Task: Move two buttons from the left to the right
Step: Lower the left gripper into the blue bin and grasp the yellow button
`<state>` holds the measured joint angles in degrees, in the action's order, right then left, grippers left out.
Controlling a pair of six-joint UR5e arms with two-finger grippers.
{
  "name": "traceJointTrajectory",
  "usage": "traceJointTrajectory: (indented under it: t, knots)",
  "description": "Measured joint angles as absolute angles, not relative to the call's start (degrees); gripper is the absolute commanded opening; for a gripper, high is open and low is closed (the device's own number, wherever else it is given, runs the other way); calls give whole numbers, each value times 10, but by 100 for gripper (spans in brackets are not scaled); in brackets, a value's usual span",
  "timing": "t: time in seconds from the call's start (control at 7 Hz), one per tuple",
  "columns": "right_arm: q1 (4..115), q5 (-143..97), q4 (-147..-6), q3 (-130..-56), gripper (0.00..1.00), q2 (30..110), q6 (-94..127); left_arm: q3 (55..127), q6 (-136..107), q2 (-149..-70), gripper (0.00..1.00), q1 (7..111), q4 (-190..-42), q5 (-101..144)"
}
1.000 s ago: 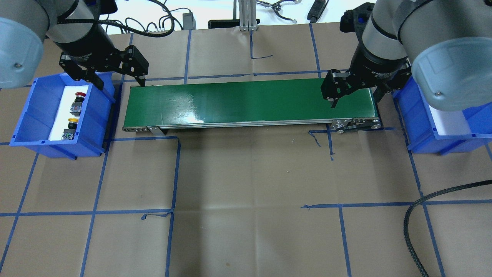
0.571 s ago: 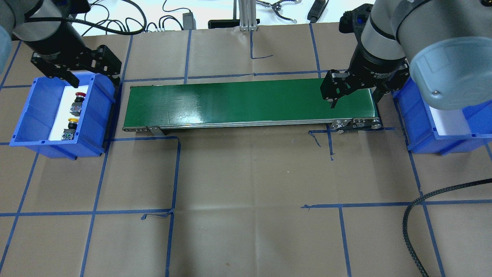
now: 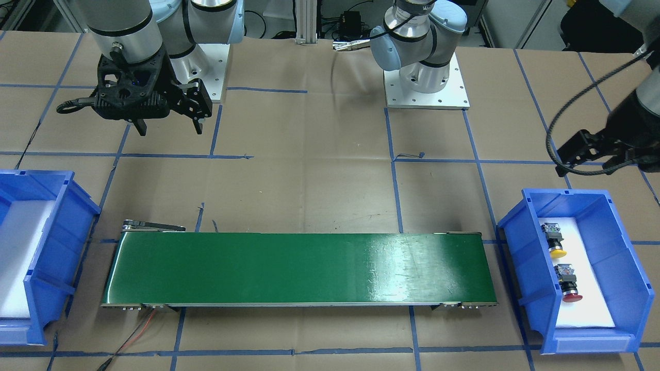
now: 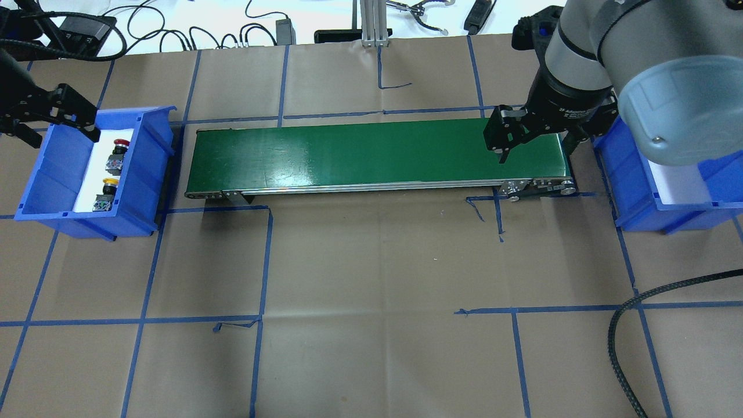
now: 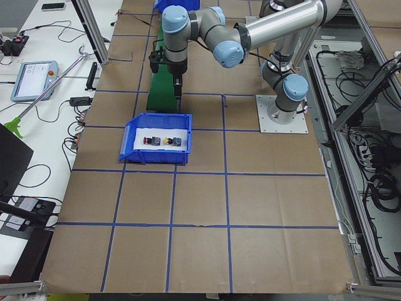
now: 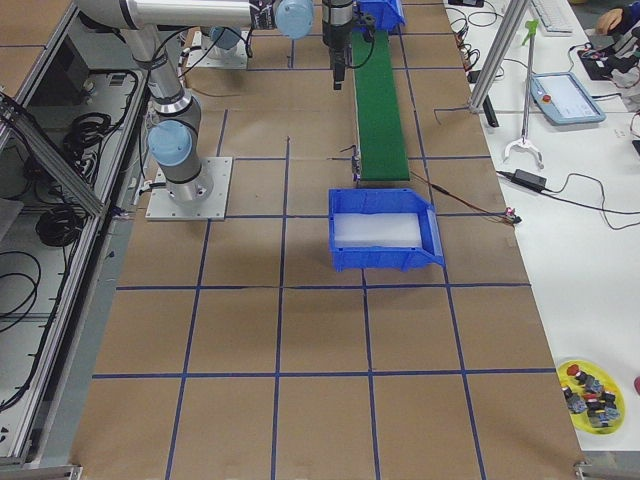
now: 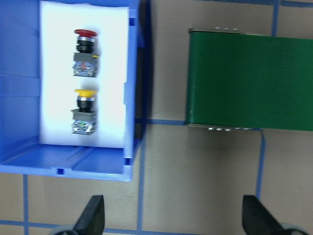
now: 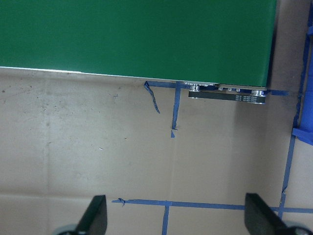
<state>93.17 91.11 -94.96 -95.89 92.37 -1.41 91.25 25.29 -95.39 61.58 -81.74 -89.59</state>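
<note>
Though spread wide at overhead upper left, risks clipping the bin (image 4: 52, 174) wall on descent of left pincer (image 4: 62, 134), hung near that rim. At right, right pincer (image 4: 537, 154) also agape near belt (image 4: 348, 151) end. Seen from left wrist: red button (image 7: 84, 51) above yellow button (image 7: 84, 110), lying flat in bin on its white pad (image 7: 56, 73), apart, round caps up-frame, black bodies, grey blocks.

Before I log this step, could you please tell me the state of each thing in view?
red button: lying on its side in the left bin, ungrasped.
yellow button: lying on its side beside it, ungrasped.
left bin: holds both buttons.
right bin: no button in it.
conveyor belt: carries no button; motion cannot be told.
left pincer: open, holding nothing.
right pincer: open, holding nothing.
</note>
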Motion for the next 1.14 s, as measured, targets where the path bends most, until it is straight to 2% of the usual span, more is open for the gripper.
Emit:
traceJointTrajectory:
  t: [0.86,1.14]
  knots:
    - [932,911,-950,-959,100,922,-14,922,347,-1075,99,579,-679,-887]
    - [932,911,-950,-958,100,921,-14,958,364,-1100,99,569,-613,-873]
